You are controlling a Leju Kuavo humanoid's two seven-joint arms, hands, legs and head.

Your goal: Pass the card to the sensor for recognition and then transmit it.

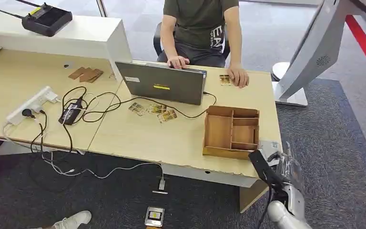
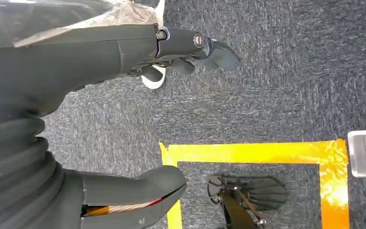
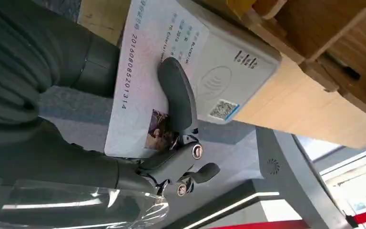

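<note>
My right hand (image 3: 171, 124) holds a white card (image 3: 143, 71) with printed numbers and a small photo, one dark finger (image 3: 176, 95) lying across its face. The card lies partly over the grey sensor (image 3: 228, 71), which sits on the desk corner beside a wooden box. From the head view, that right hand (image 1: 279, 167) is at the desk's near right corner, just in front of the sensor (image 1: 268, 145). My left hand (image 2: 100, 52) hangs over grey carpet, thumb and fingers apart, holding nothing.
A wooden compartment box (image 1: 231, 131) stands just left of the sensor. A person sits across the desk at a laptop (image 1: 164, 83). Several cards (image 1: 155, 110), cables and a power strip (image 1: 31, 105) lie on the desk. A white kiosk stand (image 1: 310, 52) is at the right. Yellow tape (image 2: 248, 152) marks the floor.
</note>
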